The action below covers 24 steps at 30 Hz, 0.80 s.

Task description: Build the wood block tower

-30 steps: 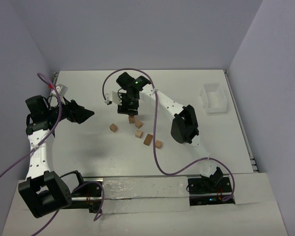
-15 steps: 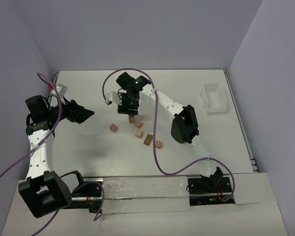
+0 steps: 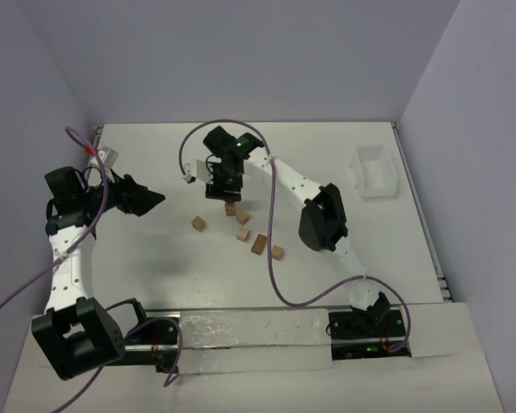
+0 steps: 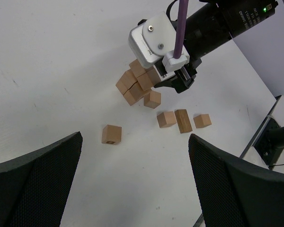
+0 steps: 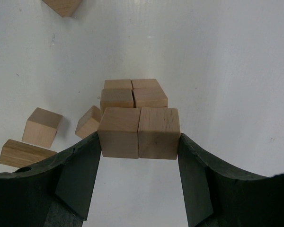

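Two smooth, square-cornered tan wood blocks (image 5: 138, 132) pinched in the right pincer (image 5: 139, 142); left pincer (image 4: 135, 137) agape.

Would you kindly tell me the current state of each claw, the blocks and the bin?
Right claw: shut on a pair of wood blocks held side by side.
Left claw: open, empty, above the table.
Stacked blocks: standing, two wide, beneath the right claw.
Loose blocks: lying singly on the table, ungripped.
Bin: upright, open-topped, apart from the blocks.

two wood blocks (image 5: 118, 133), pinched by right hand (image 5: 139, 142)
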Each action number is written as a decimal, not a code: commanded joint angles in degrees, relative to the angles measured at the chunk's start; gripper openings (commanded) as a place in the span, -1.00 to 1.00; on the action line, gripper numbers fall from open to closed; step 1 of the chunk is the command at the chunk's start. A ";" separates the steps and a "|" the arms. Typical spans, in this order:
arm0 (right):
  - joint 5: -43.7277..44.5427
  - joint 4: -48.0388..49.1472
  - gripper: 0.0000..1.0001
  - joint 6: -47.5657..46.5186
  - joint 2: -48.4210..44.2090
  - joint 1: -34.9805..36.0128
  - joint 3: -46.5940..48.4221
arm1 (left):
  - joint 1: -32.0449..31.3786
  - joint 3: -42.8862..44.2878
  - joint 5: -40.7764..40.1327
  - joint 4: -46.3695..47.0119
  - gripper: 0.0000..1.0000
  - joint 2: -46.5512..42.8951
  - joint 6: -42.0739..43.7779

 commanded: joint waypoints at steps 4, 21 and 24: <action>-0.09 2.20 -0.08 0.16 1.40 0.16 0.82 | 0.38 0.51 1.75 2.50 0.99 0.31 0.09; 0.33 1.80 0.27 -0.17 1.54 0.25 0.53 | 0.40 0.54 1.73 2.79 0.98 0.46 -0.02; 0.26 2.08 0.41 -0.10 1.32 0.25 0.47 | 0.38 0.51 1.66 2.71 0.99 0.43 0.03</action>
